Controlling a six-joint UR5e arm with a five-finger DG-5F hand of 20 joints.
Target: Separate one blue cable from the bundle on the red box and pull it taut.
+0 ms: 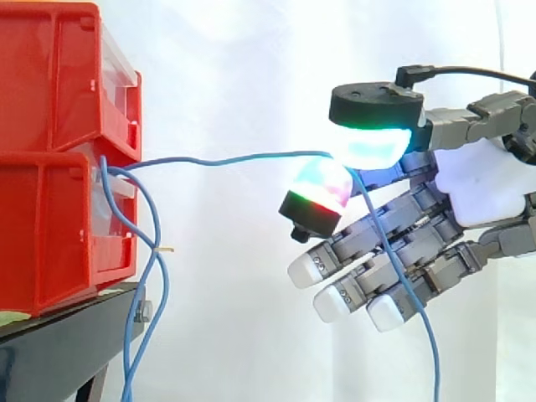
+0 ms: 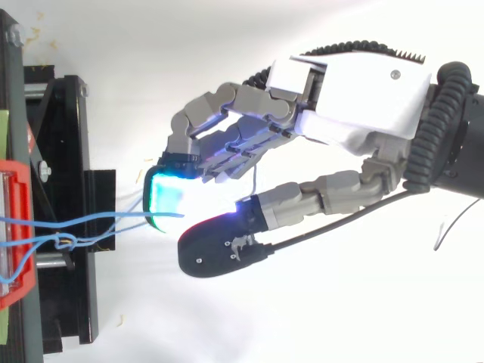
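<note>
Quick status from my end: the hand [image 1: 481, 188] is closed on one blue cable [image 1: 226, 159], pinching it between two glowing pads [image 1: 373, 146]. The other fingers hang half-curled below and hold nothing.

In the side view the red bins [image 1: 50, 126] sit stacked at 9 o'clock on the black stand [image 1: 59, 322], and the hand is out at 3 o'clock, well apart from them. The picked strand leaves the seam between the two bins and runs almost level across to the pinch. Its free tail then drops past the fingers toward 5 o'clock.

The rest of the bundle [image 1: 138, 243] hangs in loops just in front of the lower bin, heading down toward 6 o'clock. From above, the strands [image 2: 76, 221] cross the stand at 9 o'clock and one of them ends at the green pad [image 2: 166, 198].

So I'd call the separating part done: one strand is out on its own, clear of the loops. The pulling part looks nearly there but not finished. The span between bin and pinch has a gentle wave and a slight sag near the bin end, so it isn't properly taut yet. My guess is that a bit more travel away from the bins, toward 3 o'clock, would straighten it, as long as the pinch doesn't let the cable slip
</note>
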